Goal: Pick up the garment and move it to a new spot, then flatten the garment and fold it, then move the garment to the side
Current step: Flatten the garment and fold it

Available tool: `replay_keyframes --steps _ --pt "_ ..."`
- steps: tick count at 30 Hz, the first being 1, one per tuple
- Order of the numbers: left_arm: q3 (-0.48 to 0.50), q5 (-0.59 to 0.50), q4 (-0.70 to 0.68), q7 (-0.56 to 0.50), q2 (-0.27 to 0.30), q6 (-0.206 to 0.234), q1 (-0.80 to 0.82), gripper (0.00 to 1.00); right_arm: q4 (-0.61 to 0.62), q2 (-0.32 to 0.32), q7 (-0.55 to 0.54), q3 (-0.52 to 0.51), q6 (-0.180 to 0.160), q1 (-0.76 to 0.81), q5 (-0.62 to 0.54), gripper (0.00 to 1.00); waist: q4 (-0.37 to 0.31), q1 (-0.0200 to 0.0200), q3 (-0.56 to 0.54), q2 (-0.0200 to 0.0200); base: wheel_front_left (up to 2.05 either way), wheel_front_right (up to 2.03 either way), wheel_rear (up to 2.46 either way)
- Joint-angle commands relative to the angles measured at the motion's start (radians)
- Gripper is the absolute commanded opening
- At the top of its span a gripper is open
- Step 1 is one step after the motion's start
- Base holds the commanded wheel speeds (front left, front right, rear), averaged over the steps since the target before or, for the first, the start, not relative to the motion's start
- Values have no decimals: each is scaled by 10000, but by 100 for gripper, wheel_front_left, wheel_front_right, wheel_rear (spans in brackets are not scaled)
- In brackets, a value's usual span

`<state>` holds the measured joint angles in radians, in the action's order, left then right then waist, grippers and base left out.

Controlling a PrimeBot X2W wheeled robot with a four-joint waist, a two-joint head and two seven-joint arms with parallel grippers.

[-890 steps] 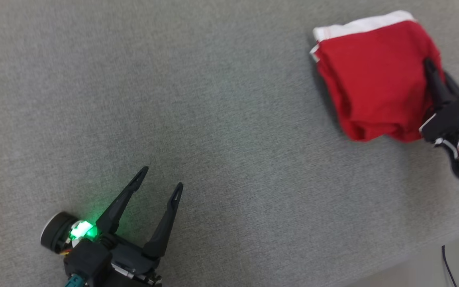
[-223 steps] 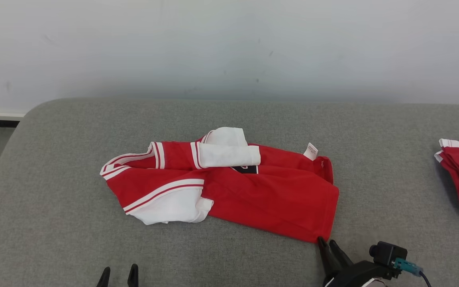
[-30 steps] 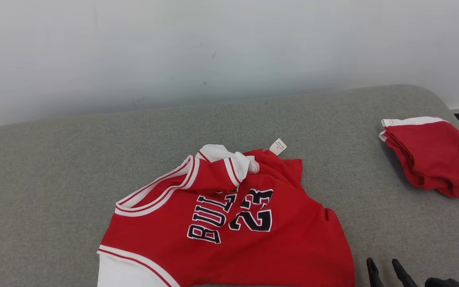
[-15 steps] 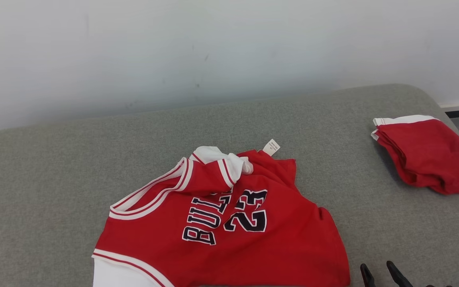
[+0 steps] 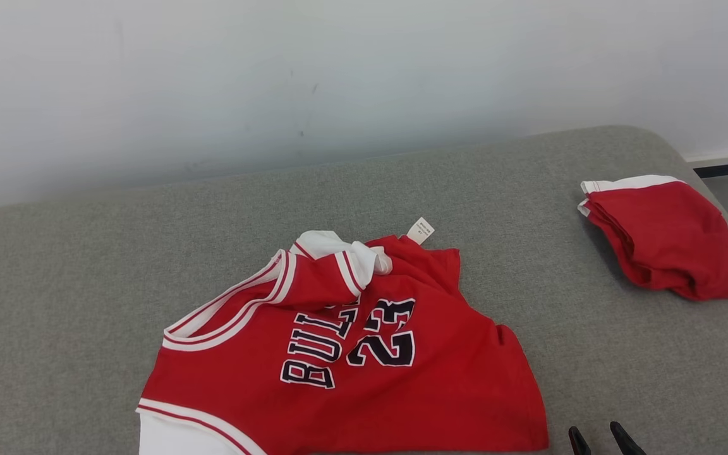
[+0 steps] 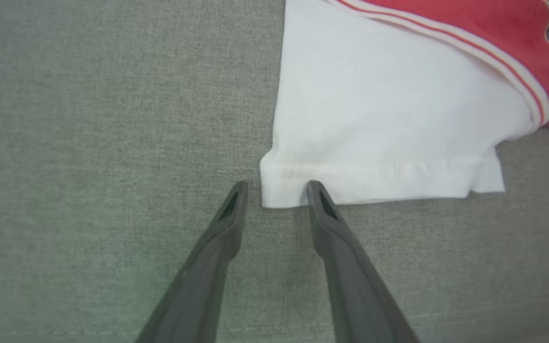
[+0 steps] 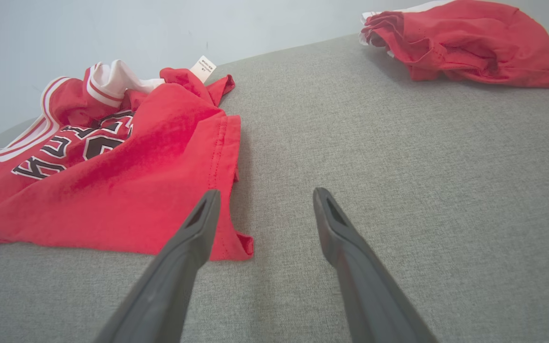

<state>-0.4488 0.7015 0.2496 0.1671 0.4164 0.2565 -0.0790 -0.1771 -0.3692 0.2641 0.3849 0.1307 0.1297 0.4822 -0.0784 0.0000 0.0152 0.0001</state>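
Bare indoor rm, type unclear; grey padded surface (image 5: pixel 528 189), blank white wall (image 5: pixel 339 63)

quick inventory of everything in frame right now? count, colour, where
jersey: 1, red with white sleeves and trim, dark "23" lettering, lying rumpled on the middle of the cushion
label: 1, white, sticking out at the jersey's far edge
folded cloth: 1, red with a white edge, on the right end of the cushion, apart from the jersey
cushion: 1, grey fabric, under both garments
wall: 1, white, behind the cushion
left claw: 1, dark, open, tips at the corner of the jersey's white sleeve hem
right claw: 1, dark, open, beside the jersey's near red hem corner
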Motion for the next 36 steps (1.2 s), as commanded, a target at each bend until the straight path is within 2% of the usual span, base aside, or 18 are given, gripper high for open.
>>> replay_keyframes --steps 1,2,3,10,15,21,27,28,29,30,31,32,36 --pt "-40 3 81 33 -54 -38 58 24 -15 -50 6 0 0 41 36 100 4 0 13 -1 0 0 0" --pt "-43 -7 108 80 -57 -60 105 14 -46 -72 6 9 0 52 49 100 11 0 28 -1 0 0 0" --pt "-64 -8 137 67 -63 -81 148 0 -90 -107 6 52 0 59 63 100 32 0 38 -1 0 0 0" --pt "-166 -87 232 280 -58 -325 348 0 -704 -367 6 720 0 -236 36 100 208 0 113 -1 0 0 0" --pt "-136 -77 140 387 3 -409 415 0 -1449 -690 8 1574 0 -868 -756 100 330 0 216 -1 0 0 0" --pt "-153 -75 15 403 40 -492 565 0 -2431 -753 6 2208 0 -1595 -1039 100 432 0 323 -1 0 0 0" --pt "-155 -49 -114 444 58 -501 572 0 -2991 -679 6 2562 0 -2027 -854 100 481 0 361 -1 0 0 0" --pt "-152 -49 -126 447 65 -496 572 0 -2999 -656 6 2574 0 -2079 -831 87 483 0 356 -1 0 0 0" --pt "-145 -46 -142 460 71 -487 568 0 -3012 -665 6 2615 0 -2116 -830 65 483 0 350 -1 0 0 0" --pt "-136 -47 -161 461 76 -475 560 0 -3025 -683 6 2652 0 -2142 -849 52 481 0 341 -1 0 0 0" --pt "-131 -46 -173 473 80 -460 539 0 -3030 -689 6 2680 0 -2156 -831 31 475 0 333 -1 0 0 0" --pt "-128 -42 -184 487 84 -454 511 0 -3016 -701 6 2731 0 -2153 -805 0 468 0 324 -1 0 0 0" --pt "-48 -27 -359 582 92 -487 492 0 -2895 -818 8 2814 0 -2086 -594 0 418 0 286 -1 0 0 0"
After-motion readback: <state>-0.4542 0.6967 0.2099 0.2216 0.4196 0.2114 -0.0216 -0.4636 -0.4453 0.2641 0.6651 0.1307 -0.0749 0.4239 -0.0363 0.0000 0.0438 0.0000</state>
